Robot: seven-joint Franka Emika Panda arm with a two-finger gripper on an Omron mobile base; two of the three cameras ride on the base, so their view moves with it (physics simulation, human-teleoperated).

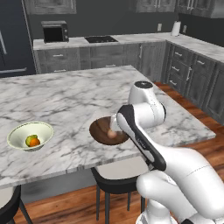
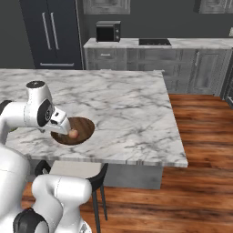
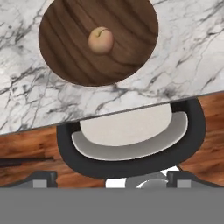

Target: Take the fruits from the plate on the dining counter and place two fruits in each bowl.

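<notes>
Tan-brown fruit (image 3: pixel 100 40) is lying alone on the wooden plate (image 3: pixel 61 52) on the marble counter (image 1: pixel 65 96) while I am holding my pincer (image 3: pixel 111 180) spread above, evidently about to grasp it.

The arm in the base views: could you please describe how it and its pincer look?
The arm is glossy white with rounded, bulky links, a black stripe along one link and dark caps at the joints. The pincer has two small dark grey, blocky fingertips. No cables are visible.
</notes>
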